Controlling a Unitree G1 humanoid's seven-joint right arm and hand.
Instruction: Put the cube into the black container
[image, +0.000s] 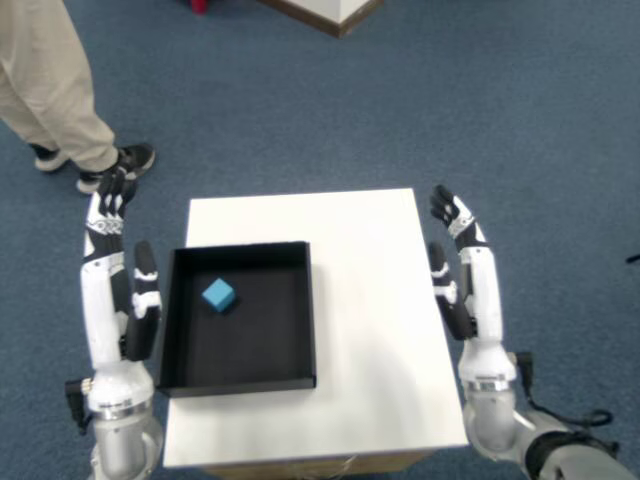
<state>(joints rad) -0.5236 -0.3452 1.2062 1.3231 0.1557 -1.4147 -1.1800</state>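
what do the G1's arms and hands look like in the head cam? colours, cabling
Both arms have glossy white forearm shells over silver-grey cylindrical wrist and elbow housings. The right hand and left hand are five-fingered, with white segments, black joints and black palm pads. A thin black cable runs near the right elbow at the lower right edge. No markings are legible.

No lettering, labels, brand marks or numbers can be read anywhere on the tabletop (370, 300), container (165, 330) or cube (220, 294).
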